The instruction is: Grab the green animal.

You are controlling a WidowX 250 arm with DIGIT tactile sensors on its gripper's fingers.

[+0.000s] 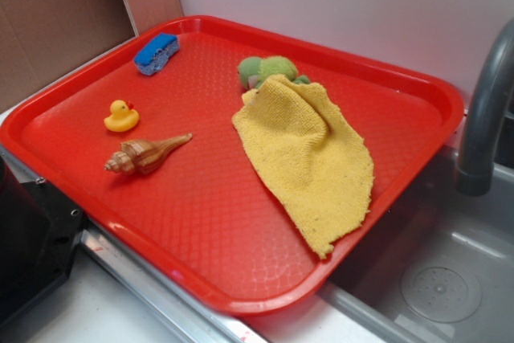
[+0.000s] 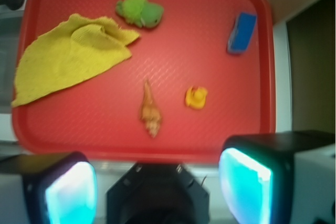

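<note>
One green animal (image 2: 139,12) beside yellow cloth (image 2: 68,56) | gripper (image 2: 157,182) released, empty | no readable writing

Even bright light, soft shadows; wrist view blurry, fingers (image 2: 71,192) glowing.

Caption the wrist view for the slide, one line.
Open gripper hovers high above red tray holding green animal, yellow cloth, seashell, duck and blue sponge.

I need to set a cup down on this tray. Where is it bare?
Bare: the red tray's near corner, bordered by spiral seashell and yellow knitted cloth. Crowded: cloth against green plush animal.
</note>
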